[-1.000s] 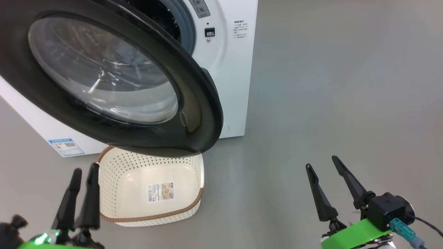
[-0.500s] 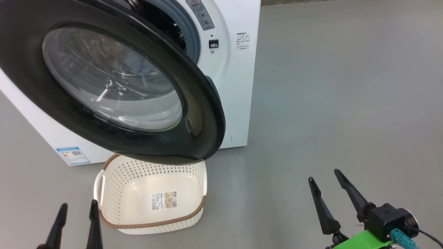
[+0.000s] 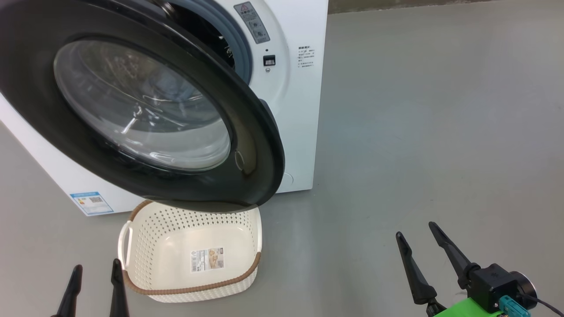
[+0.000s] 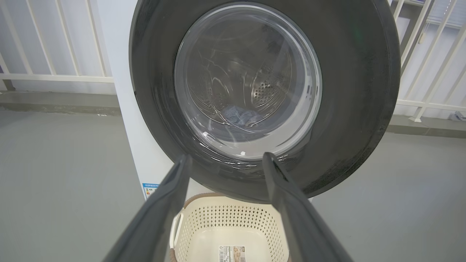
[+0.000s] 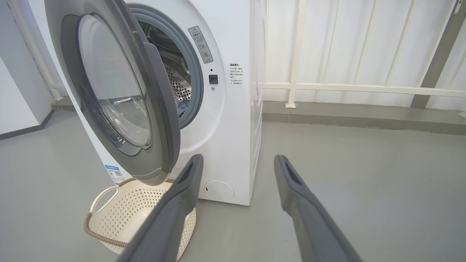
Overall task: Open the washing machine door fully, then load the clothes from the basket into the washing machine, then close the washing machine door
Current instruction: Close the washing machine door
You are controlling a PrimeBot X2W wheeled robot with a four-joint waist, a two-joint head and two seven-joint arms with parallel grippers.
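Observation:
The washing machine [image 3: 295,114] [image 5: 233,127] is white, and its glossy black round door [image 3: 145,110] [image 4: 262,91] [image 5: 120,91] hangs partly open over the basket. Through the door glass in the left wrist view, blue clothes [image 4: 240,116] lie in the steel drum; a blue bit [image 5: 183,107] also shows past the gasket. The cream basket [image 3: 145,246] [image 4: 233,222] [image 5: 145,207] sits on the floor with just a paper label on its bottom. My left gripper [image 3: 94,277] [image 4: 225,163] is open at the lower left beside the basket. My right gripper [image 3: 416,235] [image 5: 236,163] is open at the lower right, holding nothing.
Grey floor [image 3: 418,132] spreads wide to the right of the machine. A white railing [image 5: 346,87] and a low kerb run behind the machine. The open door overhangs the basket's far end.
The head camera has tilted, so the machine and basket sit slightly lower in the picture. My left gripper has dropped back toward the bottom edge and turned; the right gripper sits slightly lower.

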